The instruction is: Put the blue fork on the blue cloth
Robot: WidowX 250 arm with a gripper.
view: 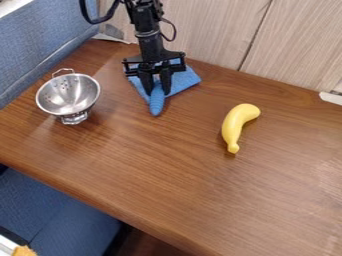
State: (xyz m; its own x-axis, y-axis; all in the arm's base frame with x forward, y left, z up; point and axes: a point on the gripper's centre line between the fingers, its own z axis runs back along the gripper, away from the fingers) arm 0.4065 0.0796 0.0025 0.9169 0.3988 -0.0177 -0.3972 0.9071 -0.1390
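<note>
Across the brown wood-grain table [153, 170], we see a shiny metal colander [69, 95] at left, then the black two-finger gripper [156, 92] at upper centre, closed on the long blue fork [156, 104] over the flat blue cloth [185, 79], and a curved yellow banana [235, 125] right of centre.

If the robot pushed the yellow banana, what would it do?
The banana might rock or swivel instead of rolling far, since it is curved. Its smooth, shiny skin looks a bit slippery. It would probably stay stiff, because it looks like a plastic toy.
</note>
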